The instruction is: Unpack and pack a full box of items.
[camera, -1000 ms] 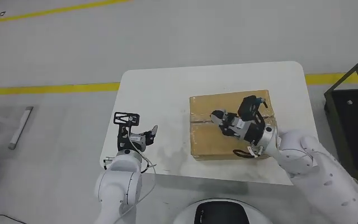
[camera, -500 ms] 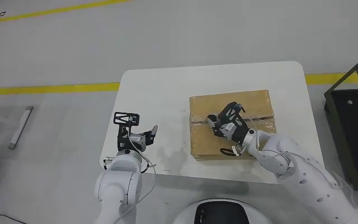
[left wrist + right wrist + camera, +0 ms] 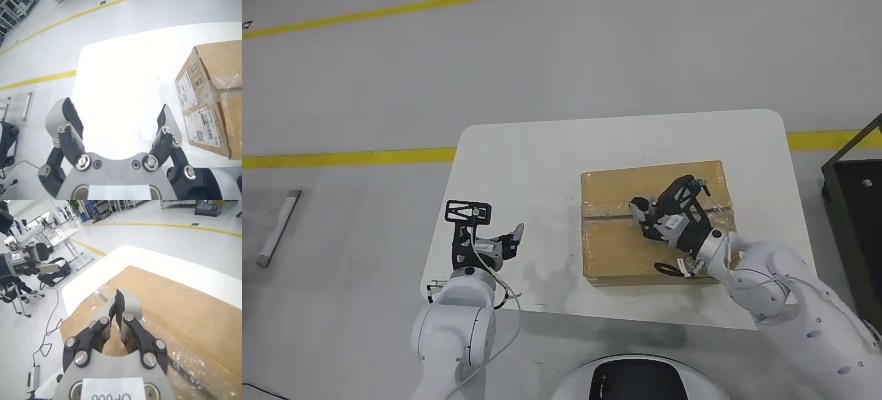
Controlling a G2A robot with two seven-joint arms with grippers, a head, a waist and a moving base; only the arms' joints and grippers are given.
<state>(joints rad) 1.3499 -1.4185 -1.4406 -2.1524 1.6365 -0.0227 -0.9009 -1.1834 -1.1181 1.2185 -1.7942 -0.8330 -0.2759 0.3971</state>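
A closed cardboard box (image 3: pixel 607 250) lies on the right half of the white table (image 3: pixel 532 170), its top seam covered with clear tape. My right gripper (image 3: pixel 640 208) hovers low over that taped seam near the middle of the lid. In the right wrist view it (image 3: pixel 118 303) is shut, pads together and nothing between them, above the box lid (image 3: pixel 170 298). My left gripper (image 3: pixel 498 240) is near the table's front left edge, well apart from the box. It (image 3: pixel 121 113) is open and holds nothing, with the box's labelled side (image 3: pixel 198 106) off to one side.
The left half of the table (image 3: pixel 122 66) is bare white surface. A dark rack (image 3: pixel 854 200) stands on the floor just past the table's right edge. Yellow floor lines run behind the table.
My right gripper slid a little left along the taped seam, then back right, turning at the wrist. It stayed shut. The left arm and the box have not moved.
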